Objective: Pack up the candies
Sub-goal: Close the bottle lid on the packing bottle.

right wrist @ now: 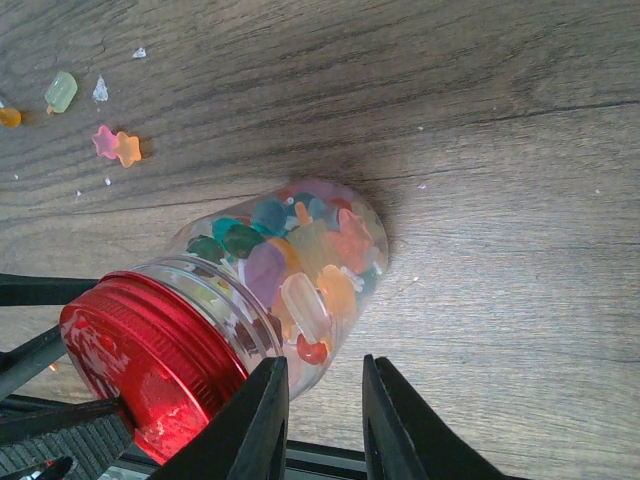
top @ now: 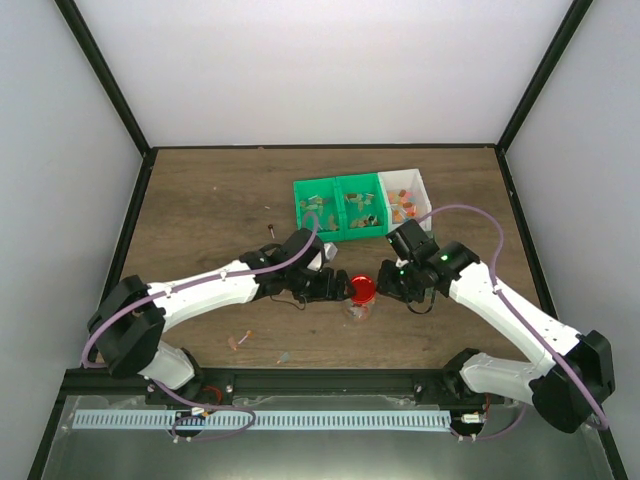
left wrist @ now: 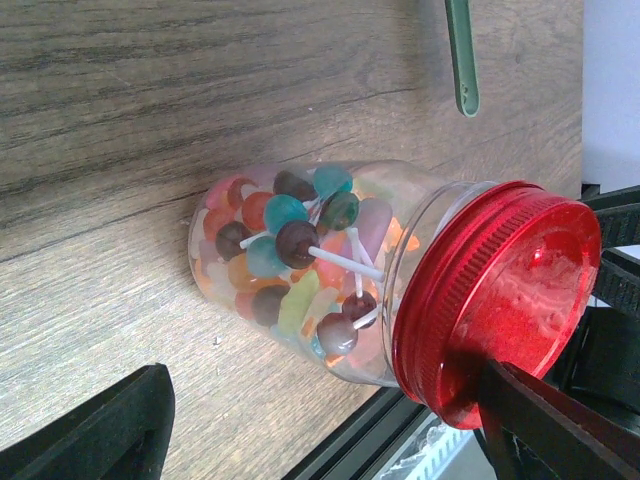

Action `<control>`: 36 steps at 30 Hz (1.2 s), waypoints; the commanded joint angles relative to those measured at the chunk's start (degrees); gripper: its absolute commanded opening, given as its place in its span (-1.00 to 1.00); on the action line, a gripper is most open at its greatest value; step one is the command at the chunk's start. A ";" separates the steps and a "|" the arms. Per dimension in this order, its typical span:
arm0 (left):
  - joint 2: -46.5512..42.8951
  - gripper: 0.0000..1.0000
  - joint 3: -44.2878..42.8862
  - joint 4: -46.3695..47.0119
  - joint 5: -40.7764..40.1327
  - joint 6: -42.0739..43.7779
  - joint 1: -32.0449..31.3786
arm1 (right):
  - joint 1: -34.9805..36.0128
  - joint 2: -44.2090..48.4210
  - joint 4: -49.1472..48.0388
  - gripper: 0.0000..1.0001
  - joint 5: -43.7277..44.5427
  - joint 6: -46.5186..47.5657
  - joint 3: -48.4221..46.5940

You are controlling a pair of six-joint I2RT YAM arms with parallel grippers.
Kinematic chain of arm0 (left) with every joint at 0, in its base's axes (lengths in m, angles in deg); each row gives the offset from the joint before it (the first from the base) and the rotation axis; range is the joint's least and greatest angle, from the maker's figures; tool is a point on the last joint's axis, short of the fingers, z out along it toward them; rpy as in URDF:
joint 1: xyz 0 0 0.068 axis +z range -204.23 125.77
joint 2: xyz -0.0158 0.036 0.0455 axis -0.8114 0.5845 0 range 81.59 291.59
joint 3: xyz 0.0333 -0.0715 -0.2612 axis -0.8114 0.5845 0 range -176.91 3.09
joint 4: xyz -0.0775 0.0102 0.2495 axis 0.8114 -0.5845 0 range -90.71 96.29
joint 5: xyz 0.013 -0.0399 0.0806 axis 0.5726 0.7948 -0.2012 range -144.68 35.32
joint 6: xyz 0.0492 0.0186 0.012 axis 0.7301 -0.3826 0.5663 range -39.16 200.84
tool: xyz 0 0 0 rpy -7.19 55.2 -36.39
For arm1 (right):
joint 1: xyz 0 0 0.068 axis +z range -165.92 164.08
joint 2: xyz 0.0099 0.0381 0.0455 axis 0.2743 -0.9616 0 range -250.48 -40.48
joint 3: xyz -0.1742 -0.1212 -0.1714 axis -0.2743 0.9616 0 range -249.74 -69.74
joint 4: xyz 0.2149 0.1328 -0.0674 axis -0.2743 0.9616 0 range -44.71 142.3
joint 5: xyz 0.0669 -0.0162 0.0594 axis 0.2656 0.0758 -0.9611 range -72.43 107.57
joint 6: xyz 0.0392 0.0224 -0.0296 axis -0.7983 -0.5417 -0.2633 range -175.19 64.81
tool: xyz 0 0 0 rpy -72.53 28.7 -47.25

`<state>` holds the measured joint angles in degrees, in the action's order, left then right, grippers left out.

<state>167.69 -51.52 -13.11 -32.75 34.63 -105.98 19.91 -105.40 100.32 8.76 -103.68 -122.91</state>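
Observation:
A clear jar (top: 359,311) with a red lid (top: 363,289) on it rests on the wood table between my two grippers. The candies (left wrist: 290,260) fill it in mixed colours, some on white sticks; the right wrist view shows them too (right wrist: 300,260). My left gripper (top: 338,287) (left wrist: 320,390) is wide open. One finger (left wrist: 560,425) lies against the lid's rim (left wrist: 500,300) and the other (left wrist: 95,435) stands well clear of the glass. My right gripper (top: 395,290) (right wrist: 322,375) has its jaws a little apart with only table between them, its left finger (right wrist: 250,425) beside the jar's neck.
Green bins (top: 338,188) and a white bin (top: 420,183) holding sweets stand behind the jar. Loose sweets lie on the table (right wrist: 115,145) (top: 238,340). A green scoop handle (left wrist: 462,55) lies beyond the jar. The table's front rail (top: 330,380) is close below.

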 commanded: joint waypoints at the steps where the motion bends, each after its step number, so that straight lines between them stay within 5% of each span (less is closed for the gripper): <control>1: 0.83 0.69 -0.02 -0.48 -0.52 0.72 -0.20 | 0.37 0.37 -0.38 -0.52 0.14 0.37 -1.23; 14: 2.66 0.69 -7.05 -0.31 -0.35 0.26 -0.10 | 0.21 2.98 10.08 -0.52 11.82 -4.45 -9.12; 36: 7.16 0.71 -10.66 -4.13 -3.54 -0.63 0.60 | 0.45 -3.12 -3.53 -0.58 -4.91 1.29 -2.66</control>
<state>175.02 -60.89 -15.12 -34.85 33.49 -105.63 19.91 -107.39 100.01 6.96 -103.52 -127.76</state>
